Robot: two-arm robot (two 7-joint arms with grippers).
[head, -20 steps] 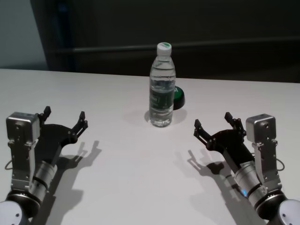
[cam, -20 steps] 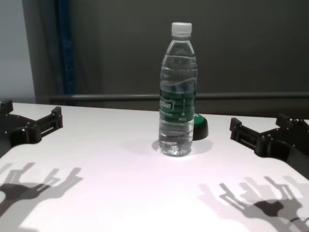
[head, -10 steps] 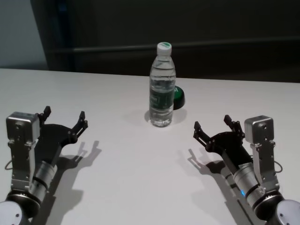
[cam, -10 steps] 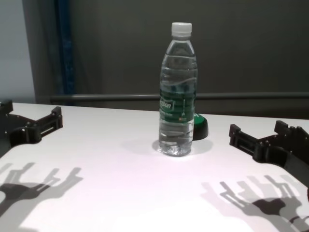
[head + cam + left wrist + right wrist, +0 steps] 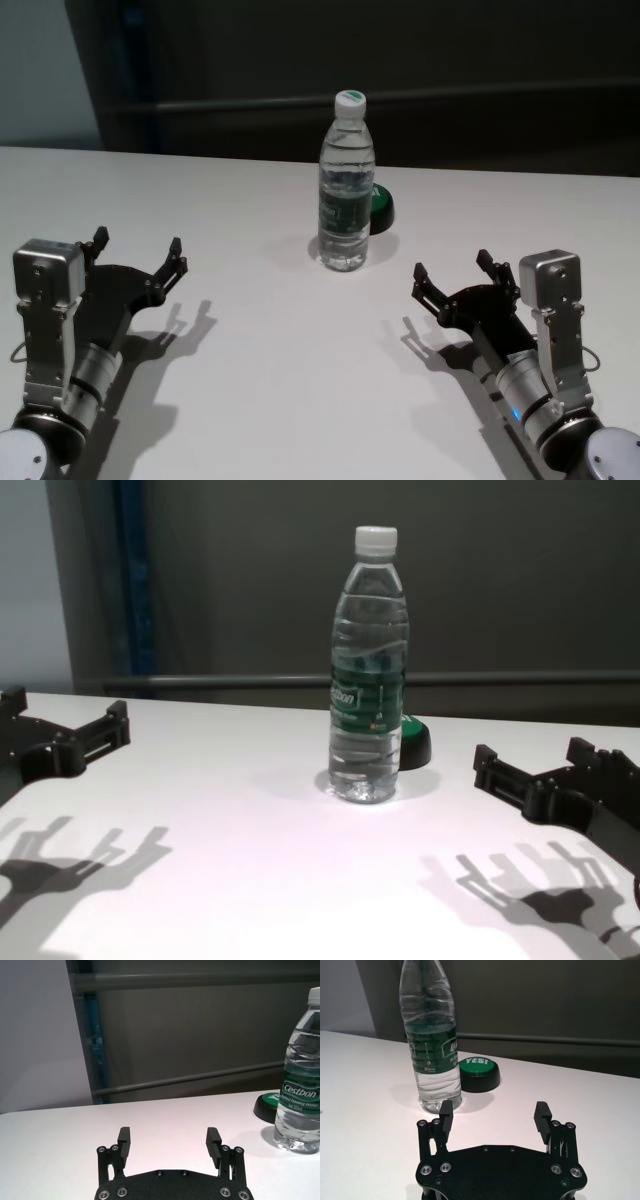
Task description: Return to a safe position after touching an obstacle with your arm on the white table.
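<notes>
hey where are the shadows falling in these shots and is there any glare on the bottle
Head view: both open end effectors, left end effector and right end effector, cast shadows on the white table beside them. Chest view: layered, repeated finger shadows near the table's front edge; the water bottle shows pale highlights on its ribs. Right wrist view: soft shadow around the bottle's base.
</notes>
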